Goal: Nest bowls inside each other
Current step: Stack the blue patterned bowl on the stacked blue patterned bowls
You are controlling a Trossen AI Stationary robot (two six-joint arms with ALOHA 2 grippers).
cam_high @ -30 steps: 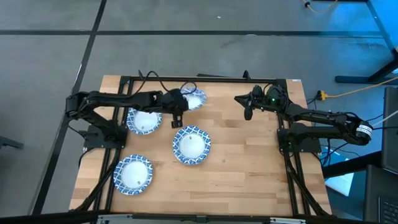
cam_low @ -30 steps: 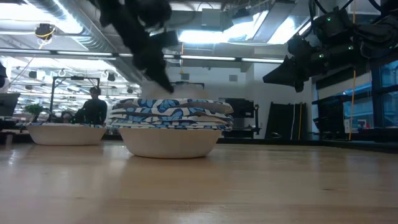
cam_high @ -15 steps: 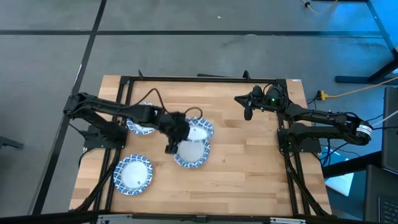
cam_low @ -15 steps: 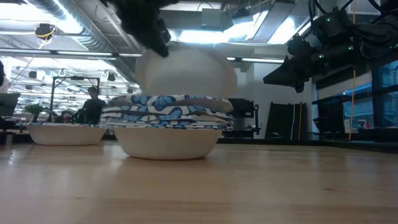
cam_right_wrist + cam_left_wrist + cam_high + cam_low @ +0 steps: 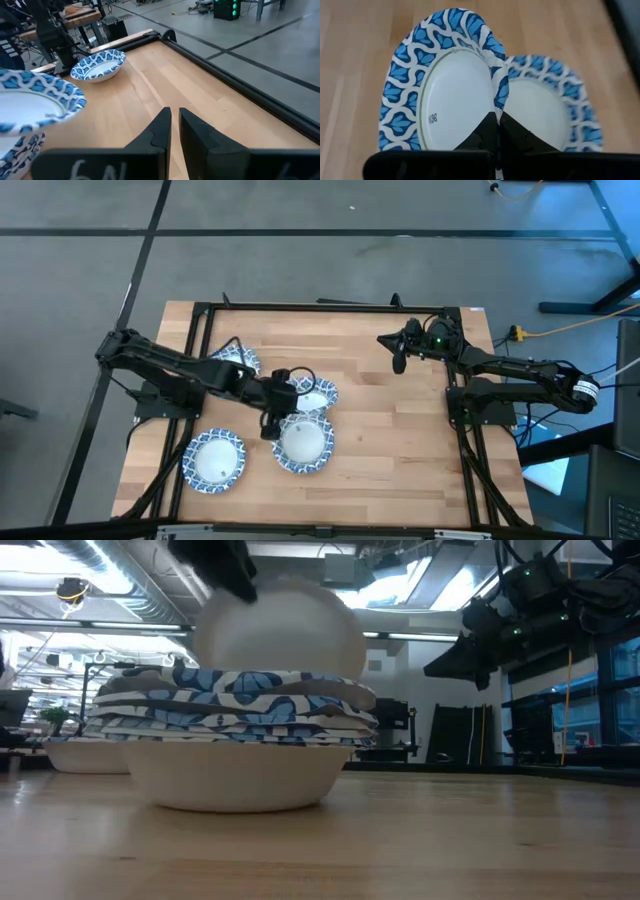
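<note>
Nesting is partly done: on the table (image 5: 390,450), a stack of bowls (image 5: 302,442) sits near centre, with single bowls at near left (image 5: 214,460) and far left (image 5: 237,360) remaining. The left pincer (image 5: 290,392) is clamped on a tilted bowl (image 5: 451,95) over the stack; the right pincer (image 5: 398,358), nearly closed and empty, waits far right.

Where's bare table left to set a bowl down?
Bare wood between the central stack of blue-and-white patterned bowls and the idle right gripper, plus the whole front-right. Crowded on the left: the left gripper holding a tilted bowl, two more bowls.
</note>
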